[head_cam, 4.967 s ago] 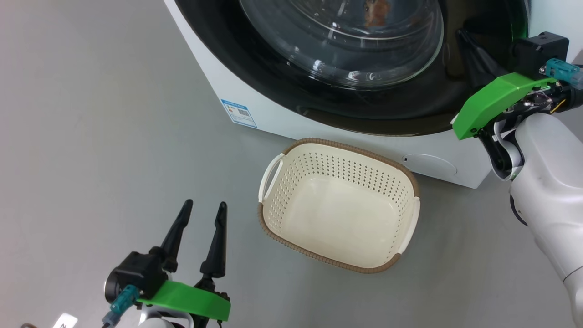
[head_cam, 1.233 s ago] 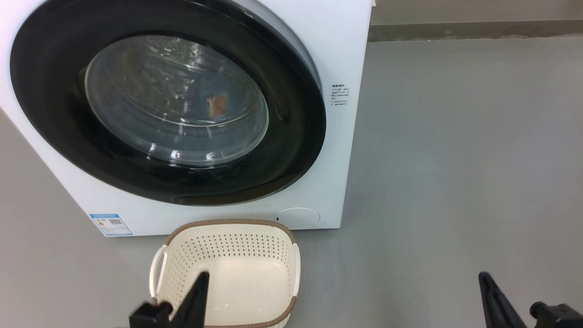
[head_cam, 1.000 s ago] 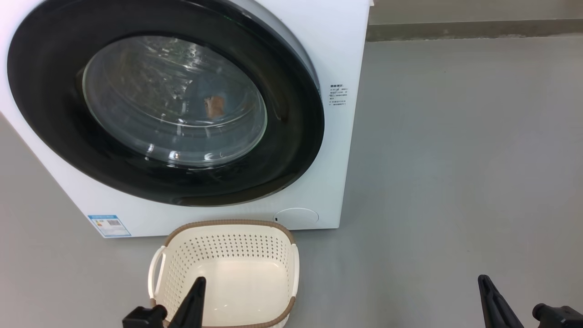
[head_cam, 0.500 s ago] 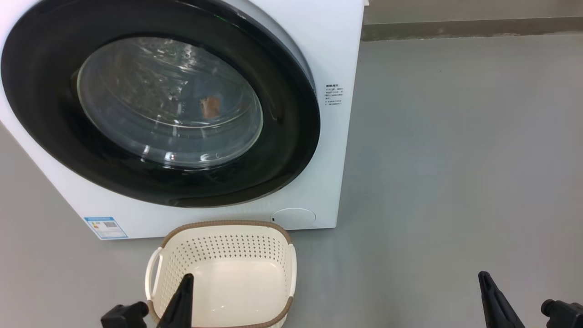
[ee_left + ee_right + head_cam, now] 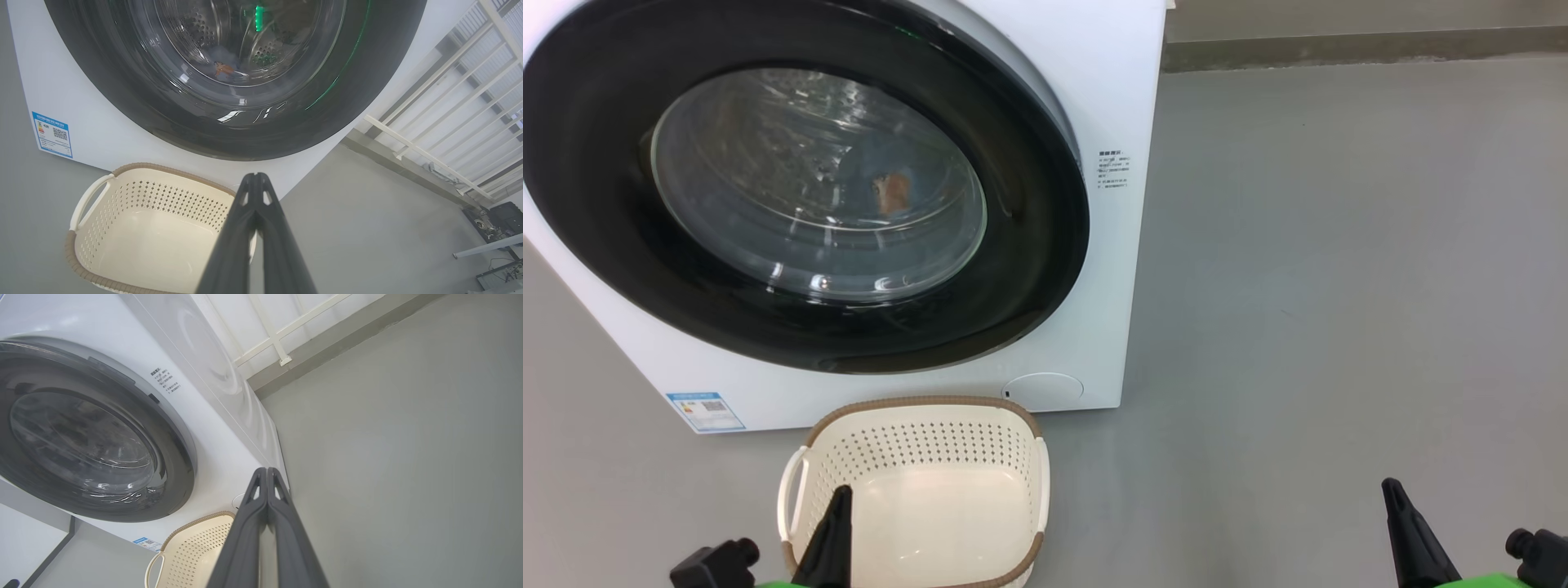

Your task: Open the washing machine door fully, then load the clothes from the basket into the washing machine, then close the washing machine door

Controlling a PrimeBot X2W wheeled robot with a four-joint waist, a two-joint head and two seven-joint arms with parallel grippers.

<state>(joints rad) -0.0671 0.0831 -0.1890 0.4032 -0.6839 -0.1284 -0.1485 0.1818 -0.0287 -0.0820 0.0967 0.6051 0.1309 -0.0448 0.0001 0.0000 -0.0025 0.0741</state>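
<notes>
The washing machine (image 5: 1131, 98) stands white and boxy ahead of me. The washing machine door (image 5: 1029, 278) lies flush against its front, black rim around the clear glass bowl. Through the glass the clothes (image 5: 890, 189) show as a bluish patch with an orange-brown figure, inside the drum (image 5: 222, 67). The basket (image 5: 915, 406) sits on the floor before the machine with a bare bottom. My left gripper (image 5: 840, 494) hovers over the basket's near-left part, shut on nothing (image 5: 255, 176). My right gripper (image 5: 1390, 487) hangs over bare floor to the right, shut and holding nothing (image 5: 266, 470).
A blue label (image 5: 706, 411) marks the machine's lower left corner and a round cover (image 5: 1043, 389) its lower right. Grey floor stretches to the right up to a wall skirting (image 5: 1339, 45). White railings (image 5: 449, 102) and some equipment (image 5: 496, 220) lie beyond the machine.
Five seconds ago the right gripper was up at the door's right edge and the left stood open; now both are low and shut. Over the last second the camera drifted slightly and the left gripper shifted left.
</notes>
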